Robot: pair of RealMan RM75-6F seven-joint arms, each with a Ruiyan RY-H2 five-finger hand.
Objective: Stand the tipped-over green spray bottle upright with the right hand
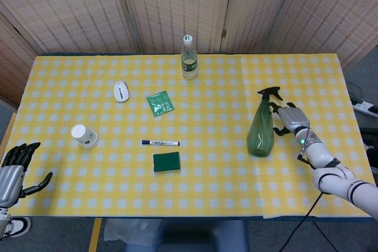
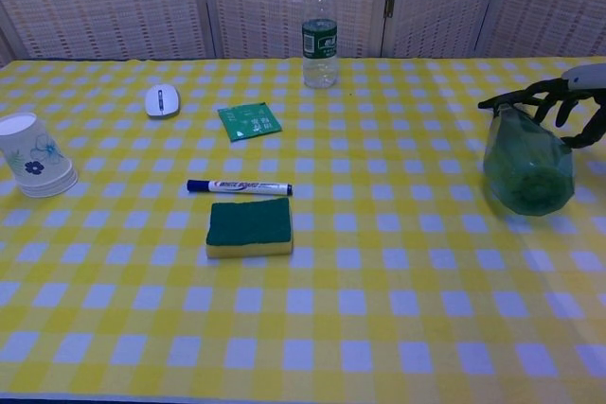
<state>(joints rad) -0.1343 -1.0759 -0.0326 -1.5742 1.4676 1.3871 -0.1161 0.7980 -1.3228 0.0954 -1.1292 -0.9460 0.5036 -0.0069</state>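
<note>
Head view is showing the left hand held open off the counter's corner; the chest view is cropping the right hand, which is gripping the green spray bottle.

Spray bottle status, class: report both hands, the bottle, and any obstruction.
Right hand grips the spray bottle near its neck. Bottle lying on its side. Left hand open, holding nothing, at the table edge. Nothing near the bottle.
</note>
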